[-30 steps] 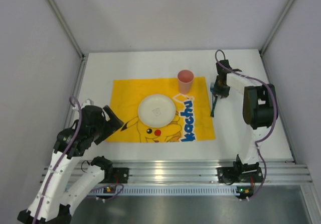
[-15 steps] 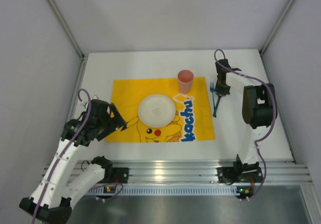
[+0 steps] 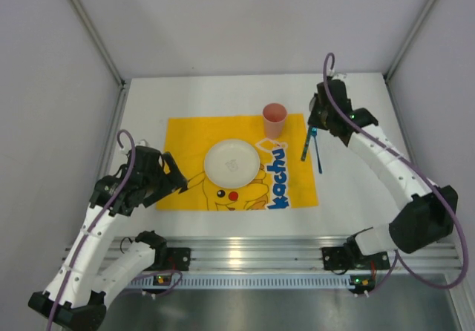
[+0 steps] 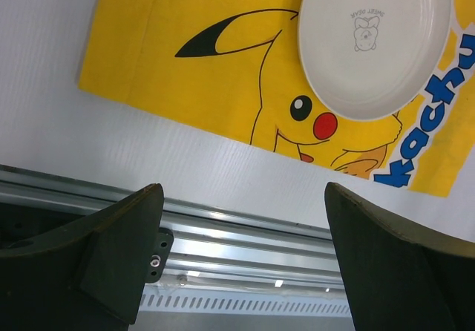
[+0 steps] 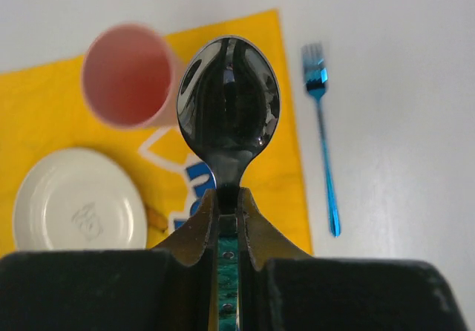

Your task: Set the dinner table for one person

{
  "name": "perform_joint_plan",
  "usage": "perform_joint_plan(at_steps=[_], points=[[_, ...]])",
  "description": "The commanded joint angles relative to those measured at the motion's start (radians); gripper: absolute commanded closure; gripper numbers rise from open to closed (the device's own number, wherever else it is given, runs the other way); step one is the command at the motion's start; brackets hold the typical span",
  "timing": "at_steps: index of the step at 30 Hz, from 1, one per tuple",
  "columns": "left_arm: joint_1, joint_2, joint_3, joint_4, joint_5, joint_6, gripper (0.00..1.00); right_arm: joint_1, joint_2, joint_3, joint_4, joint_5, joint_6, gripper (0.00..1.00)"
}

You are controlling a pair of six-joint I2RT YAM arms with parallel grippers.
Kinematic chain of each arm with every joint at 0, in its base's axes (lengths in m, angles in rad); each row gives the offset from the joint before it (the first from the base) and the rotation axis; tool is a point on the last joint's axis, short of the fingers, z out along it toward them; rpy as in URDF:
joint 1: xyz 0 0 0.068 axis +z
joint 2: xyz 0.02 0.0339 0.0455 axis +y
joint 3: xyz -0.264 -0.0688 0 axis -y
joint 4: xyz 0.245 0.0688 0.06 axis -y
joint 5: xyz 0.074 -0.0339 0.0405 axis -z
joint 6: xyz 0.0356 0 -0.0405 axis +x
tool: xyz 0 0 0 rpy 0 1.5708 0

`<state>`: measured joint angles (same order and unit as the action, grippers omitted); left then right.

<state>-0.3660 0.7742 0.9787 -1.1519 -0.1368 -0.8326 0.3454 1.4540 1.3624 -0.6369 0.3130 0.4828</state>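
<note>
Worktop (image 3: 223, 97): white and matte. It fills the floor of the enclosure beyond the arm bases and carries everything below.

Placemat (image 3: 185, 138): yellow, with a cartoon print. It lies flat at mid-worktop.

Plate (image 3: 232, 162): white, resting on the centre of the placemat.

Left pincer (image 4: 243, 194): you have it spread wide and holding nothing. It hangs over the near left corner of the placemat, and bare worktop shows between its fingers.

Right pincer (image 5: 228, 197): it is clamped tight on the handle of a dark spoon (image 5: 228, 116) at the far right of the worktop. The bowl juts out past the fingertips and sits between the cup and the fork in your wrist view.

Cup (image 3: 274, 119): pink, upright on the far right part of the placemat, just beyond the plate.

Fork (image 3: 318, 153): blue, lying on bare worktop just right of the placemat edge, tines pointing far.
</note>
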Motion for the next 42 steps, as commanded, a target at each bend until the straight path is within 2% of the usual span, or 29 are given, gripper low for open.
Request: perform_joint_plan(at_steps=[1, 5, 10, 23, 30, 32, 33, 34, 37, 42], points=[[0.004, -0.024, 0.029, 0.02, 0.019, 0.017, 0.05, 0.125, -0.061, -0.184, 0.075, -0.103, 0.045, 1.0], [0.004, -0.049, 0.035, 0.003, 0.031, -0.006, 0.06, 0.233, -0.054, -0.307, 0.092, -0.1, 0.086, 1.0], [0.004, -0.102, 0.031, -0.032, 0.025, -0.036, 0.06, 0.293, 0.015, -0.322, 0.131, -0.062, 0.033, 1.0], [0.004, -0.141, 0.075, -0.098, -0.015, -0.098, 0.07, 0.297, 0.249, -0.224, 0.164, -0.015, -0.016, 1.0], [0.004, -0.173, 0.086, -0.134, -0.026, -0.129, 0.07, 0.294, 0.272, -0.198, 0.154, 0.043, 0.025, 0.99], [0.004, -0.174, 0.089, -0.141, -0.03, -0.132, 0.07, 0.294, 0.272, -0.192, 0.152, 0.047, 0.033, 0.82], [0.004, -0.174, 0.087, -0.144, -0.03, -0.134, 0.07, 0.294, 0.272, -0.189, 0.152, 0.049, 0.034, 0.66], [0.004, -0.176, 0.087, -0.144, -0.032, -0.137, 0.07, 0.294, 0.269, -0.187, 0.152, 0.054, 0.034, 0.62], [0.004, -0.174, 0.084, -0.143, -0.032, -0.14, 0.07, 0.294, 0.255, -0.178, 0.148, 0.061, 0.033, 0.56], [0.004, -0.168, 0.083, -0.132, -0.03, -0.137, 0.07, 0.285, 0.158, -0.175, 0.109, 0.093, 0.017, 0.57]])
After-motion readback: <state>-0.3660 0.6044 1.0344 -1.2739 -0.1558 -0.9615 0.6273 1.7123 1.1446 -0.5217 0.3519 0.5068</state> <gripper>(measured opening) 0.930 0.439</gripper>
